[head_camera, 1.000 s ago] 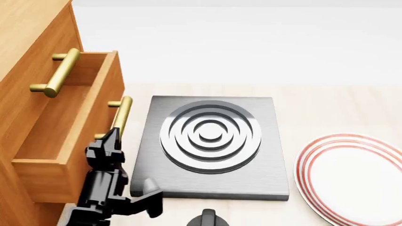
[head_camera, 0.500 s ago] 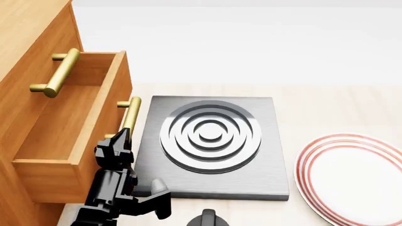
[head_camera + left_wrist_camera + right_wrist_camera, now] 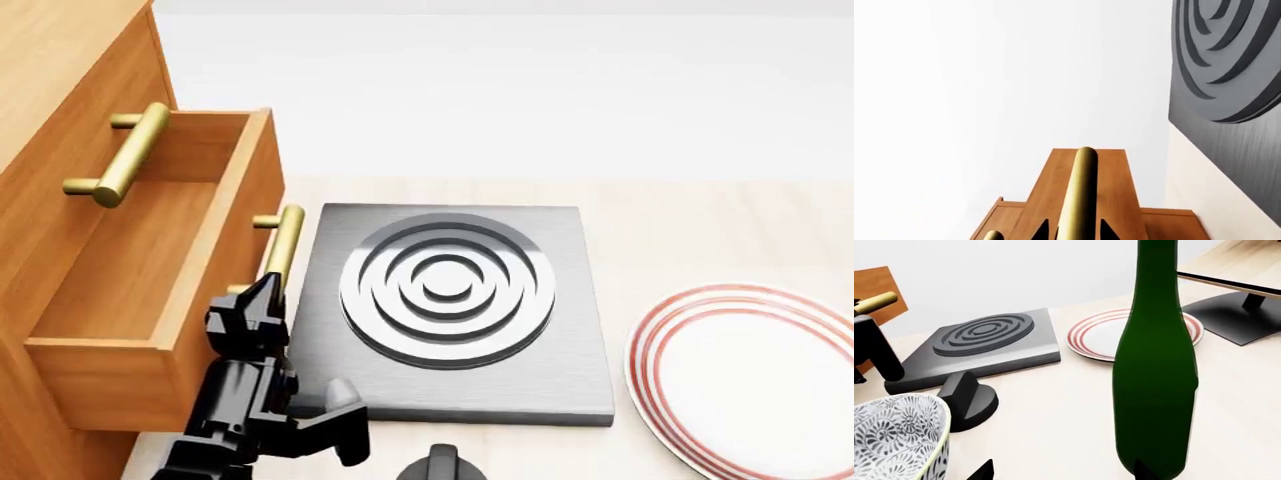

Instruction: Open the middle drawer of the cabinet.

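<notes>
The cabinet [image 3: 60, 70] stands at the left of the head view. Its middle drawer [image 3: 127, 260] is pulled well out, with the inside showing. My left gripper [image 3: 250, 305] is shut on the near end of that drawer's brass bar handle [image 3: 280, 243]. In the left wrist view the handle [image 3: 1079, 190] runs between my two black fingertips [image 3: 1041, 231], in front of the drawer front [image 3: 1117, 190]. The top drawer's handle [image 3: 123, 155] is above, and that drawer is closed. The lowest drawer is hidden. My right gripper [image 3: 1062, 472] is open and empty, low over the table.
A grey burner plate with rings [image 3: 447, 300] lies right beside the open drawer. A red-rimmed plate [image 3: 754, 370] is at the right and a black knob [image 3: 441, 465] is at the front. A green bottle [image 3: 1157, 365] stands close to my right gripper. A patterned bowl [image 3: 894, 435] and a black stand [image 3: 1227, 307] are nearby.
The middle drawer has slid further out to the right. My left gripper moved with it, still on the handle.
</notes>
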`<state>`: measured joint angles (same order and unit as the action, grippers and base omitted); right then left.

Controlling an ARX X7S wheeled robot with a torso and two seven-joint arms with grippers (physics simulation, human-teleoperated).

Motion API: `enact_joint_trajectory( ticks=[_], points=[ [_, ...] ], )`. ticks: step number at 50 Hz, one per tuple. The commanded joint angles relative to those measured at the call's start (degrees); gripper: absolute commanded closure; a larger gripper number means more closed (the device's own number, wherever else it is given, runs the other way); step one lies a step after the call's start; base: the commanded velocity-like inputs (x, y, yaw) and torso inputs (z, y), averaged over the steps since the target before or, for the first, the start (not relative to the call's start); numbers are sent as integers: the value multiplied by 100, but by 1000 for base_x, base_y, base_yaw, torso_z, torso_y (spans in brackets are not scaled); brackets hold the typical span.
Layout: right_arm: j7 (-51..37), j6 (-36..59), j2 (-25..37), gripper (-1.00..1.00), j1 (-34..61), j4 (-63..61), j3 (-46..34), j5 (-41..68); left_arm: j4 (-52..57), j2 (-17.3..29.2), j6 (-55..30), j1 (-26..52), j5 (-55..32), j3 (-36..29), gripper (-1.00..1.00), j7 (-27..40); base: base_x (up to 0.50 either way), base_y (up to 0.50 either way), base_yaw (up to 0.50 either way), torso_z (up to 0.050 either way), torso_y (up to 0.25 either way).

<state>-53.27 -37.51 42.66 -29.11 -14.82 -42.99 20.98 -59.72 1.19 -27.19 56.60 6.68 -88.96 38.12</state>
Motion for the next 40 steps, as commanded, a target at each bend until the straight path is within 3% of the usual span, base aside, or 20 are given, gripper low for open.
enact_joint_trajectory(
  ticks=[1, 2, 25, 40],
  points=[
    [-4, -5, 2, -100, 1, 1, 0, 1, 318, -119, -82, -195, 467, -212, 100, 64, 0, 0, 0, 0, -10],
    [-4, 1, 2, -100, 3, 0, -2, 2, 324, -119, -82, -198, 467, -208, -100, 80, -13, 0, 0, 0, 0],
    [-4, 47, 3, -100, 38, -20, -12, -1, 457, -119, 0, -163, 426, -200, -100, 224, 0, 0, 0, 0, 0],
    [27, 56, -36, -100, 72, 27, -39, -9, 684, -118, 1359, 309, -727, -38, -100, 665, 0, 0, 0, 0, 0]
  ],
)
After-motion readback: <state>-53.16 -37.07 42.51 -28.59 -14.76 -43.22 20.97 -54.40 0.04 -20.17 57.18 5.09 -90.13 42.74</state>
